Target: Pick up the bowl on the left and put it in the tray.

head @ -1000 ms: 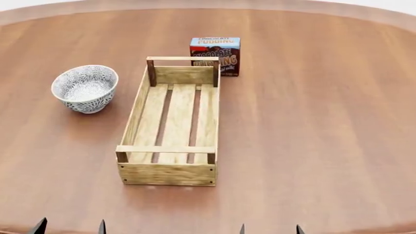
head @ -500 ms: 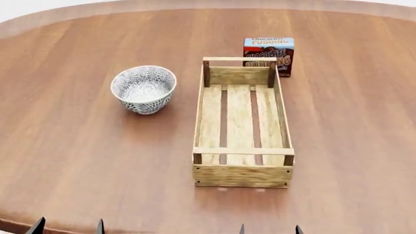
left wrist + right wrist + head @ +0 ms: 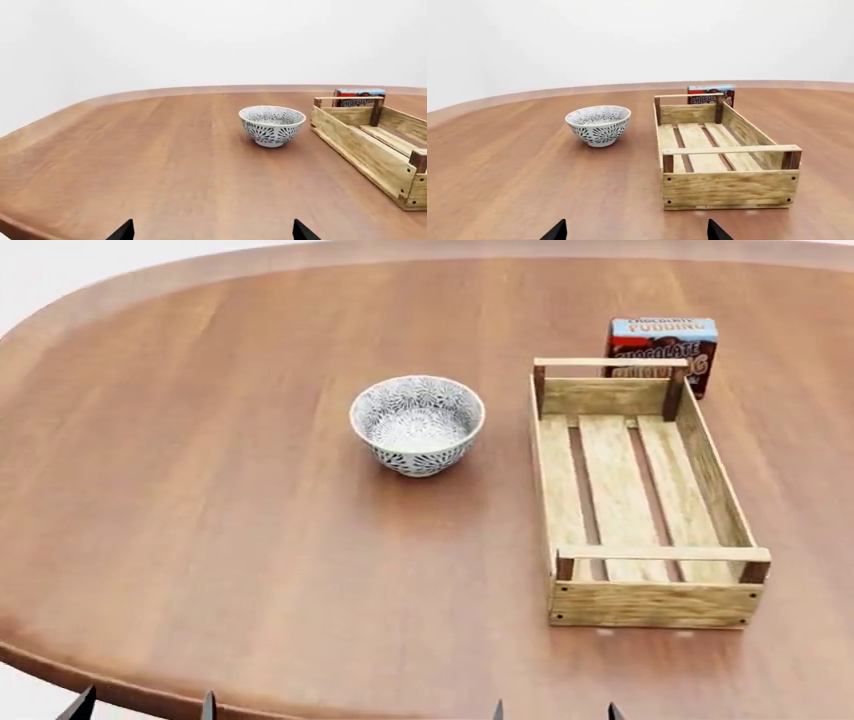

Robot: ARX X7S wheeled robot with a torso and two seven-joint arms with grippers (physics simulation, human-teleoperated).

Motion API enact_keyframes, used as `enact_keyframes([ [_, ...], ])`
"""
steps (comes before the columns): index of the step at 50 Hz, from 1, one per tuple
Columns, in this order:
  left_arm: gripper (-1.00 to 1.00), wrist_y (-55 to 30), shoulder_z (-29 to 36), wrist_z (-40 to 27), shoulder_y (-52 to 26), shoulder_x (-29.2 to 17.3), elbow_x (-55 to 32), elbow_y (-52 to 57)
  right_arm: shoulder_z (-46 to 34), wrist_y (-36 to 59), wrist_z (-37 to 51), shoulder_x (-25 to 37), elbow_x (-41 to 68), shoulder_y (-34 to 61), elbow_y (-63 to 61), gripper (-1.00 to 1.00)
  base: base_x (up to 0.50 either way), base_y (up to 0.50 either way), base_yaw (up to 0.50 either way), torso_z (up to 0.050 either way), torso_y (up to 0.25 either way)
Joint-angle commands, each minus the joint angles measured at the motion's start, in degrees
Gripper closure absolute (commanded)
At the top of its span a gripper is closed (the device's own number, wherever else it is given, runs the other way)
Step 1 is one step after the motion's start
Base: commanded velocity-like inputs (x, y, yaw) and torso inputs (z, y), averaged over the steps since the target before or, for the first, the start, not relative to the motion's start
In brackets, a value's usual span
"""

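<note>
Now the bowl [image 3: 418, 425] sits upright mid-tabletop, near the empty tray [image 3: 641, 490] but apart, and the left tool [image 3: 210, 234], tips spread, should reach toward the far edge and pinch one rim wall squarely.

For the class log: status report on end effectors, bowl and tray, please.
Both end effectors open, empty, near table edge. Bowl upright on table, left of tray, untouched. Tray empty. Path clear; pudding box behind tray.

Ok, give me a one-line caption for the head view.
Patterned bowl sits on the wooden table left of an empty slatted tray, pudding box behind it.
</note>
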Motion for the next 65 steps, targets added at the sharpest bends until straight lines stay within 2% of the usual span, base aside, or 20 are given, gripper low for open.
enact_keyframes([
  [1, -1.0, -0.16, 0.72, -0.65, -0.21, -0.54, -0.52, -0.13, -0.63, -0.06, 0.6, 0.54, 0.63, 0.23, 0.26, -1.0, 0.0, 0.5, 0.0, 0.0, 0.0],
  [7, -1.0, -0.3, 1.02, -0.98, -0.31, -0.81, -0.73, -0.06, -0.83, 0.36, 0.81, 0.75, 1.27, 0.4, 0.27, -1.0, 0.0, 0.5, 0.0, 0.0, 0.0],
  [19, -1.0, -0.3, 1.61, -1.57, -0.38, -1.26, -1.14, -0.08, -2.11, 0.11, 1.98, 1.48, -0.09, 0.16, -0.5, -1.0, 0.02, 0.01, 0.0, 0.0, 0.0],
  [65, -1.0, 0.07, 3.33, -3.16, -0.46, -2.72, -2.94, -0.04, -3.82, 0.54, 3.99, 2.81, 1.41, 0.78, 0.18, -1.0, 0.5, 0.0, 0.0, 0.0, 0.0],
])
